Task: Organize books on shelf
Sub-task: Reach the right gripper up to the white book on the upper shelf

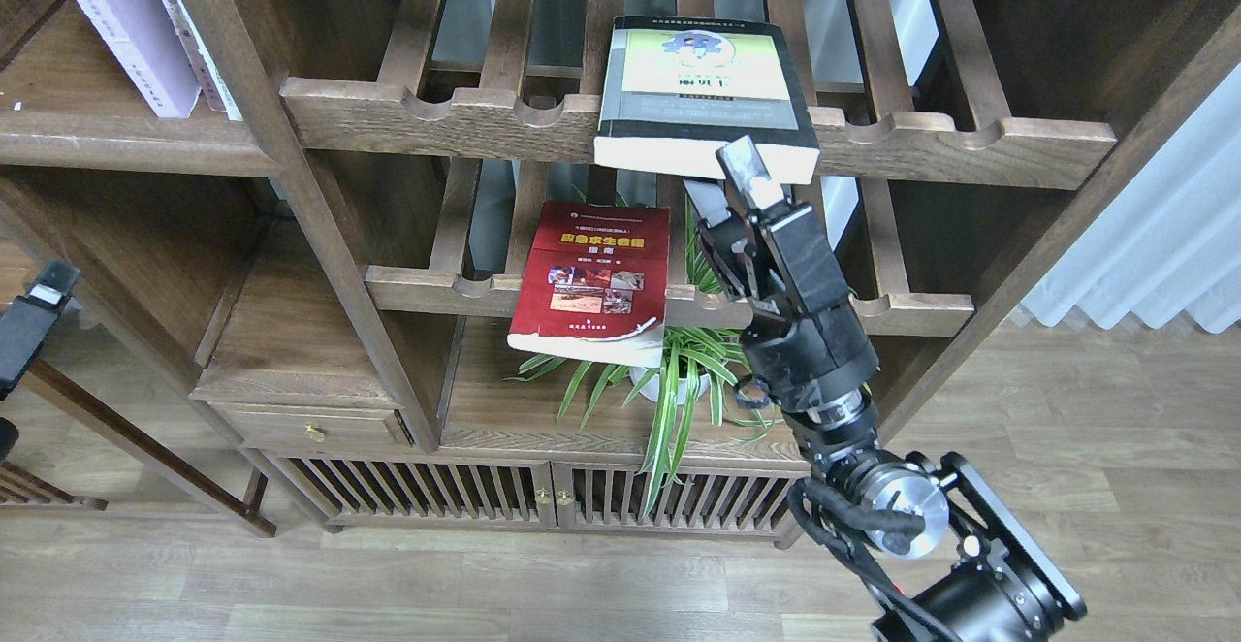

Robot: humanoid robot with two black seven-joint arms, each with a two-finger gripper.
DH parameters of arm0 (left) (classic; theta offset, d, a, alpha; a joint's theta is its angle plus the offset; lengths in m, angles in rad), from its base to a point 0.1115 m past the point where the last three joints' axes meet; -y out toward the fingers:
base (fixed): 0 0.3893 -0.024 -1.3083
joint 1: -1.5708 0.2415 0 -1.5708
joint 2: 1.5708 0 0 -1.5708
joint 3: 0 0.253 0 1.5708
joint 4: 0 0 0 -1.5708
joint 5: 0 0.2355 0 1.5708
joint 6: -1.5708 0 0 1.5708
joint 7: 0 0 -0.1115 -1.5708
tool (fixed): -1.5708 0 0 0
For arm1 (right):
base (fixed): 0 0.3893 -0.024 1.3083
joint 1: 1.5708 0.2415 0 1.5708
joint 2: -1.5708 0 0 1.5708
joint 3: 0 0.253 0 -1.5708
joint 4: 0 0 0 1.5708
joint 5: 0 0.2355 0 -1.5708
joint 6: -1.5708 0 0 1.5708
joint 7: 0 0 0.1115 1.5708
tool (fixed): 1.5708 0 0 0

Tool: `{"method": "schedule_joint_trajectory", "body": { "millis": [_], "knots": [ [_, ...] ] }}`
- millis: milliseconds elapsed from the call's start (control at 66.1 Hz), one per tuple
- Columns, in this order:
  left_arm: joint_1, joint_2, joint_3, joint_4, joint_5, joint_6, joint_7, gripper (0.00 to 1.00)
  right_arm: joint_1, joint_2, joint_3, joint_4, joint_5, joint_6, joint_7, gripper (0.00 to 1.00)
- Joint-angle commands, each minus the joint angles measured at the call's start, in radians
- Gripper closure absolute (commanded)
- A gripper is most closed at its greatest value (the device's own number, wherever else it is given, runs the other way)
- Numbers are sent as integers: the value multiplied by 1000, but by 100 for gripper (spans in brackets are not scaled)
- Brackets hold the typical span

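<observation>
Progress: roughly one of three books appears placed. The white-and-lavender book (121, 26) stands upright (leaning slightly) on the solid shelf (116, 138) at upper left, beside one or two other spines. Two books are still out of place, judging by where they lie.

The yellow-green book (703, 89) lies flat on the upper slatted rack (465, 123), its white page block overhanging the scalloped front rail. The red book (596, 278) lies flat on the lower slatted rack (436, 283), also overhanging, one lower corner dog-eared.

Right end effector (732, 186): raised just under the overhanging edge of the yellow-green book, fingers spread, one light-padded finger touching or nearly touching the page block (contact cannot be confirmed). Nothing pinched yet. Left end effector (44, 298): only a sliver at the frame edge; state cannot be told.

Materials: bookcase of walnut-brown wood, matte, visible grain; the racks are parallel slats with gaps. Paperback covers glossy; the thick one has black borders. A spider plant (679, 380) in a white pot sits below the red book.
</observation>
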Motion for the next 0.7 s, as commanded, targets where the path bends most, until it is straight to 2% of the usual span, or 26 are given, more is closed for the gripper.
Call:
{"method": "schedule_joint_trajectory", "body": {
  "millis": [0,333,681],
  "knots": [
    [0,0,-3,0,0,0,0,0,2,0,-6,-6,1,-55,-1,1],
    [0,0,-3,0,-1,0,2,0,34,0,-9,-14,4,-184,-1,1],
    [0,2,-3,0,0,0,0,0,82,0,-9,-23,6,-214,-1,1]
  ]
}}
